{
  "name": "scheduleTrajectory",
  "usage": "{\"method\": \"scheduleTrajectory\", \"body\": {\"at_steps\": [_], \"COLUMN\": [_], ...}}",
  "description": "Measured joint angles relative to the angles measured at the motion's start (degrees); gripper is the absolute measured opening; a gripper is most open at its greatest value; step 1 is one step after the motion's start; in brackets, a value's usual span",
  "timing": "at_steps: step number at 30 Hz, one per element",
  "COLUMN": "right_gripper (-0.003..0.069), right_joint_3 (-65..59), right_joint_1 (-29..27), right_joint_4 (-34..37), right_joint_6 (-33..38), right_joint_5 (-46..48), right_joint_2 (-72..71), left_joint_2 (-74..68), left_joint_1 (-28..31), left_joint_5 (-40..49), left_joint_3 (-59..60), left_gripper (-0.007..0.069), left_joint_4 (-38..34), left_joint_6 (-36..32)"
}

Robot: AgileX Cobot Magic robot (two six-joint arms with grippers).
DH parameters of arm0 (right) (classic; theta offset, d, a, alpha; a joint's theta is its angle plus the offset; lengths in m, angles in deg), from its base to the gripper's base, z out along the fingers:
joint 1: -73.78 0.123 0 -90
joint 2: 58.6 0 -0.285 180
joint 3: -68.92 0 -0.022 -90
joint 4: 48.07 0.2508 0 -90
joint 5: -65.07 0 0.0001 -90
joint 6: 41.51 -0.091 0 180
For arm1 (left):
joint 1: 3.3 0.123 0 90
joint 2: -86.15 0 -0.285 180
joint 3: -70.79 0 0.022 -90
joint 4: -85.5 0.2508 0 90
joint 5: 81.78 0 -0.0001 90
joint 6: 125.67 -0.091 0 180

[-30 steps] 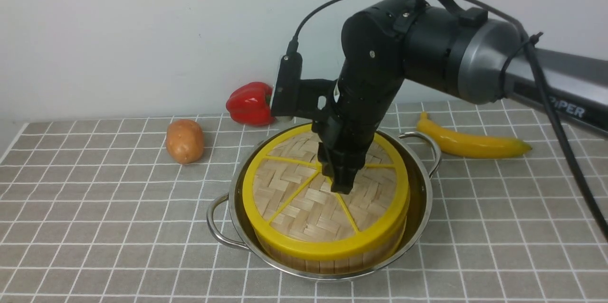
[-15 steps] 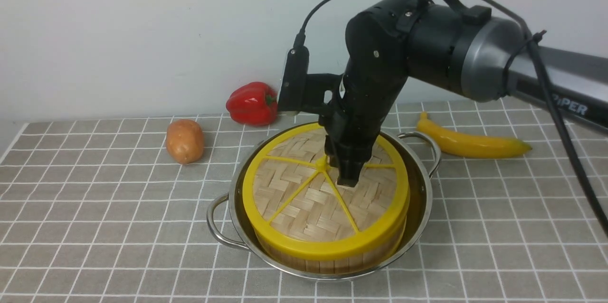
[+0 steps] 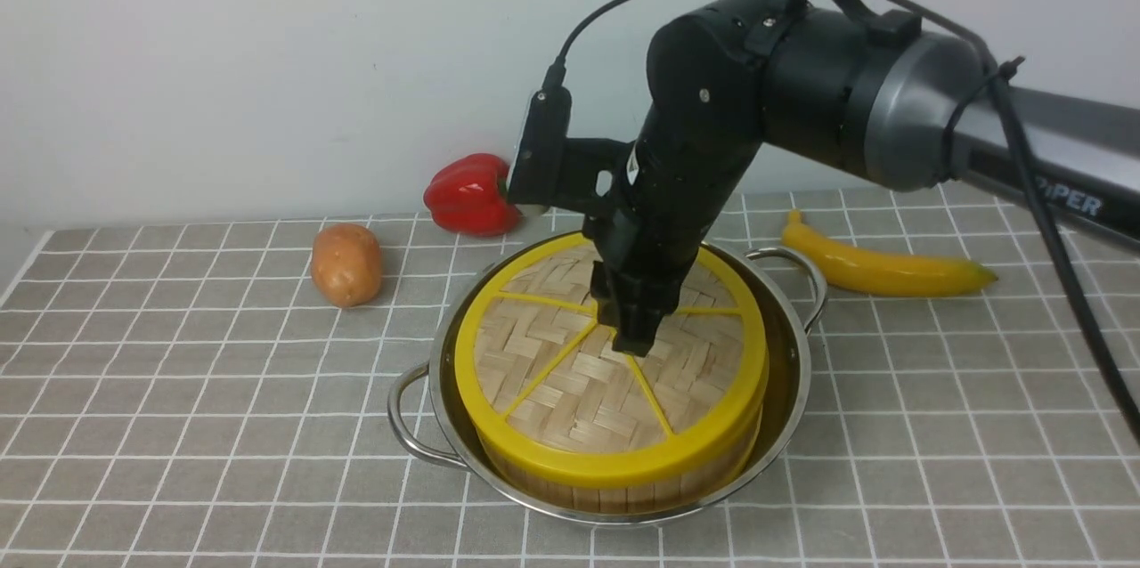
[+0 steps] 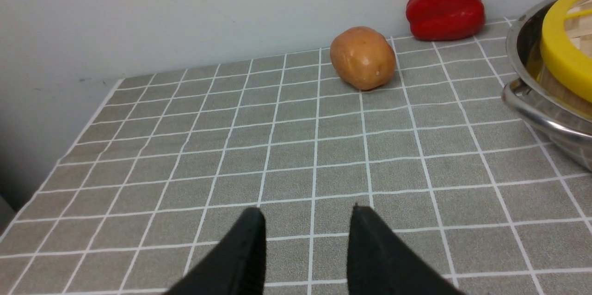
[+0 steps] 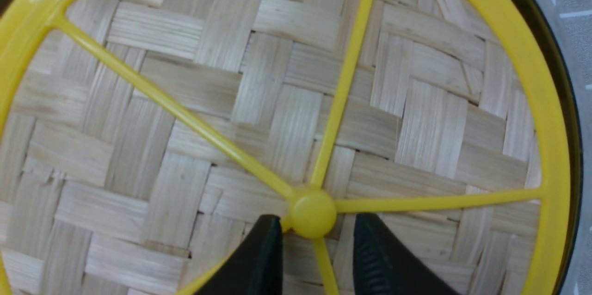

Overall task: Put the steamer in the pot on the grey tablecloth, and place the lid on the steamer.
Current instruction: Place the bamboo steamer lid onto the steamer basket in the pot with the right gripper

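Out on the left, the left hand (image 4: 306, 212) hangs over bare grey tablecloth (image 3: 223, 390), its fingers apart and nothing between them, so it is released and idle. Moving right, a potato (image 3: 346, 263) sits on the cloth, with a red bell pepper (image 3: 468, 194) further back by the wall, both well clear of the action.

Now the centre of the worktop: the stainless pot (image 3: 787, 354) stands on the tablecloth and the steamer (image 3: 614, 490) is down inside it, its wood-strip wall showing just below the yellow rim. The woven lid (image 3: 552, 372) lies flat on top of the steamer and looks squarely seated.

The right hand (image 3: 634, 336) points down at the lid's middle. In the wrist view its two fingers straddle the small centre knob (image 5: 313, 214) part shut, so that reads as pinching, not yet let go.

Far right, a banana (image 3: 882, 270) lies untouched.

Both placements look done. All that seems left is for the right hand to let go and lift clear.
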Motion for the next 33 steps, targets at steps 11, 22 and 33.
{"method": "scheduleTrajectory", "body": {"at_steps": [11, 22, 33], "right_gripper": [0.0235, 0.0155, 0.0149], "right_joint_3": [0.00, 0.00, 0.06], "right_joint_1": [0.00, 0.00, 0.05], "right_joint_4": [1.69, -0.32, -0.68], "right_joint_6": [0.24, -0.28, -0.56], "right_joint_5": [-2.18, -2.22, -1.96], "right_joint_2": [0.43, 1.54, 1.54], "left_joint_2": [0.00, 0.00, 0.00], "left_joint_1": [0.00, 0.00, 0.00], "left_joint_5": [0.00, 0.00, 0.00], "left_joint_3": [0.00, 0.00, 0.00], "left_gripper": [0.0243, 0.0243, 0.0243], "left_joint_4": [0.00, 0.00, 0.00], "left_joint_6": [0.00, 0.00, 0.00]}}
